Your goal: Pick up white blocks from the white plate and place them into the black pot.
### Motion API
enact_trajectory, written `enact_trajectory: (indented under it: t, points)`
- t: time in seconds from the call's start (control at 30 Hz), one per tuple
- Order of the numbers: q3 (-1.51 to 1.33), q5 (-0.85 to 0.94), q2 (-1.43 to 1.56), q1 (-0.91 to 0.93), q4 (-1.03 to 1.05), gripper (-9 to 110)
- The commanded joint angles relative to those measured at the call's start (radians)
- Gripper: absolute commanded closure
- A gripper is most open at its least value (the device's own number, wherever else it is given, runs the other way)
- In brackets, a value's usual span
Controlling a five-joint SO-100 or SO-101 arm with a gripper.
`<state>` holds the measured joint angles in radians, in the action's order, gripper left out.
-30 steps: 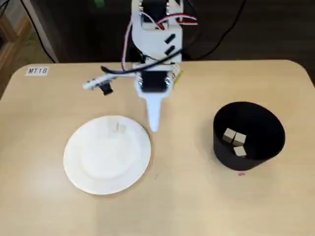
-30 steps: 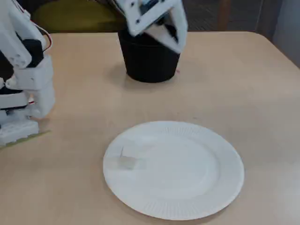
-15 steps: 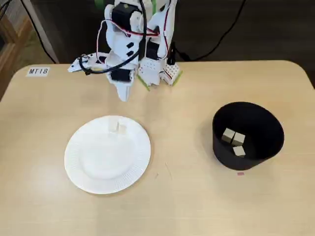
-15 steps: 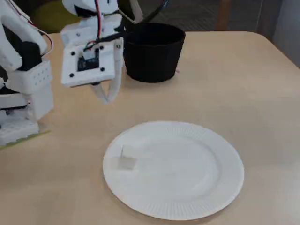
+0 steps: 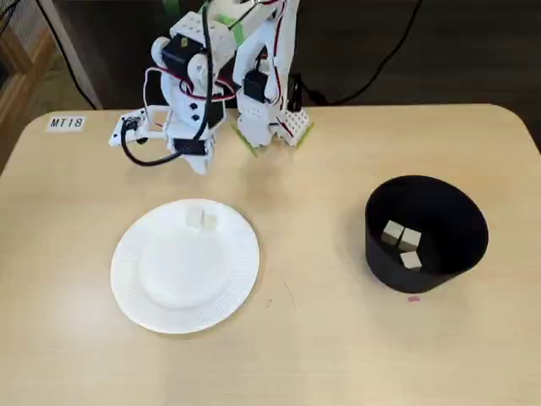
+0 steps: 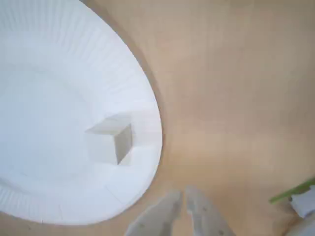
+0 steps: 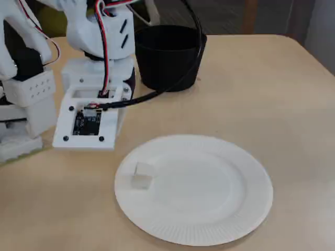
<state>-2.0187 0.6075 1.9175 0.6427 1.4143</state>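
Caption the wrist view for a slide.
One white block left on the white plate, gripper shut over bare table beside it.

White plate [image 5: 148,288] with a finely ribbed rim, one off-white block [image 5: 201,218] on it. Matte black pot [image 5: 439,254] holding pale beige blocks [image 5: 401,241]. Light tan wood-grain table [image 5: 321,355]. White arm [image 5: 203,76].

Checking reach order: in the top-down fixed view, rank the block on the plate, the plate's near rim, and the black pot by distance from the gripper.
1. white block, on the plate's far part, just below the gripper.
2. white plate near rim, lower left.
3. black pot, far right.
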Motion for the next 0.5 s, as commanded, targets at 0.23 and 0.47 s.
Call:
enact_trajectory:
  t: [0.23, 0.47]
  points:
    - [0.012, 0.008, -0.052, 0.052, -0.063, 68]
    - [0.012, -0.014, -0.103, 0.031, -0.08, 63]
